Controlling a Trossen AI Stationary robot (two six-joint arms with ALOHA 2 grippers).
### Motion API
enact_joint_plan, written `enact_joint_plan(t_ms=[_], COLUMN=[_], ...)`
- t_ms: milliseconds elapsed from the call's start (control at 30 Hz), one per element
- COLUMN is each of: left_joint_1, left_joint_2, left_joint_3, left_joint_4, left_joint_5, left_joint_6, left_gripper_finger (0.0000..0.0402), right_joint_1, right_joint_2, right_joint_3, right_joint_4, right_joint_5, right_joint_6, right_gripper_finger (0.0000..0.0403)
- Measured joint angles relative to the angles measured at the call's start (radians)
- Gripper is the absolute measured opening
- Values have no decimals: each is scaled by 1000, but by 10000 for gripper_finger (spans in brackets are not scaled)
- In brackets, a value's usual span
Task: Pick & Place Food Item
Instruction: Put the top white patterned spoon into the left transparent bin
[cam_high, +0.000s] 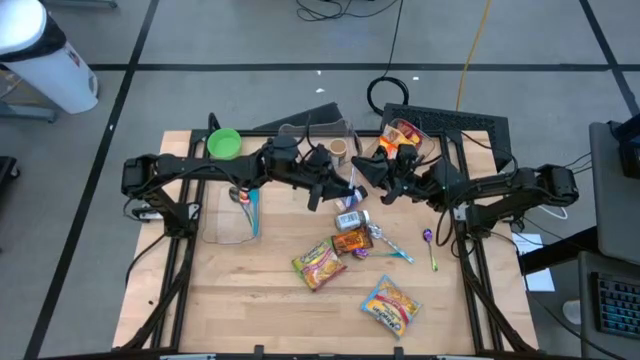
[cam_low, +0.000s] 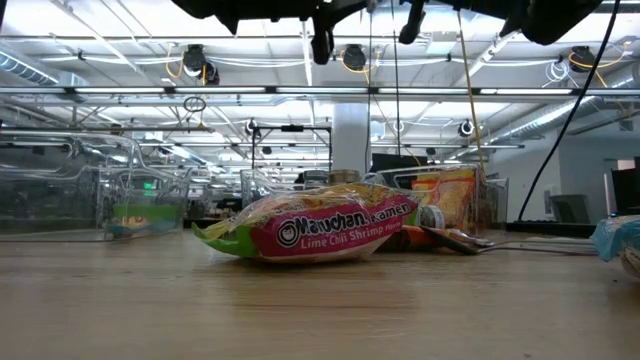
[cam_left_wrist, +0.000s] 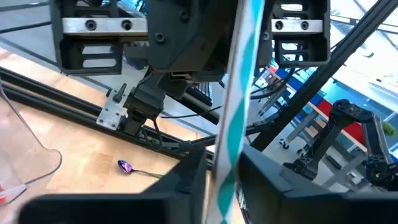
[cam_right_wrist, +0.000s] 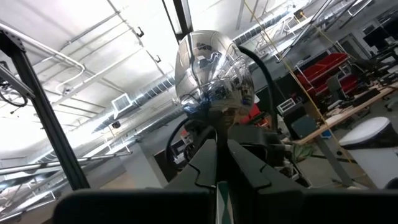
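Right tool: the right tool (cam_right_wrist: 217, 158) is clamping shut on the neck of a shiny spoon (cam_right_wrist: 208, 68), and the bowl is sticking out past the fingertips.
Left tool: the left tool (cam_left_wrist: 227, 171) is pinching a teal-and-white striped handle (cam_left_wrist: 239, 93) between its two fingers; by the look of it, this is the same spoon's handle.
Where it is happening: both tools are meeting nose to nose just above the centre of the high view, and the spoon is hanging in the air over the counter (cam_high: 250, 300), touching nothing below.
Reading the step: this is looking like a hand-over from one arm to the other, with neither side letting go yet.
Food on the counter: a pink-and-green ramen packet (cam_high: 318, 265) is lying flat at lower centre of the high view, and a second packet (cam_high: 390, 305) is sitting further toward the lower right, well apart from both tools.
Possible drop spots: a clear bin (cam_high: 225, 232) is waiting at centre left, and a green bowl (cam_high: 223, 143) is sitting above it.
Progress: early going, I'd say. The spoon is lifted but not placed, and the packets are lying untouched in the open.
Left to do: finishing the pass, setting the spoon down, then picking the food.
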Motion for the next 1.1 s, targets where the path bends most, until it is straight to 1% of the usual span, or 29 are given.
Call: enact_joint_plan(t_ms=[67, 100, 367, 467, 567, 667, 867, 1000, 1100], left_joint_1=[0, 0, 0, 0, 0, 1, 11, 25, 41], left_joint_2=[0, 0, -1, -1, -1, -11, -45, -97, -155], left_joint_3=[0, 0, 0, 0, 0, 0, 0, 0, 0], left_joint_4=[1, 1, 0, 0, 0, -17, -58, -162, -265], left_joint_5=[0, 0, 0, -3, -9, -31, -66, -134, -183], left_joint_6=[10, 14, 23, 23, 30, 39, 57, 93, 107], left_gripper_finger=[55, 46, 46, 46, 46, 46, 46, 46, 46], right_joint_1=[0, 0, 0, 0, 0, 0, -9, -17, -26], right_joint_2=[0, 0, 0, 0, 0, -1, -22, -50, -68], right_joint_3=[0, 0, 0, 0, 0, 0, 0, 1, 0], right_joint_4=[-2, -1, -1, 0, 6, 8, 17, 23, 19], right_joint_5=[1, 1, 0, 0, 1, 24, 15, 11, 18], right_joint_6=[1, 3, 2, 2, 15, 29, 43, 32, 19], right_gripper_finger=[4, 4, 4, 11, 33, 64, 130, 161, 175])
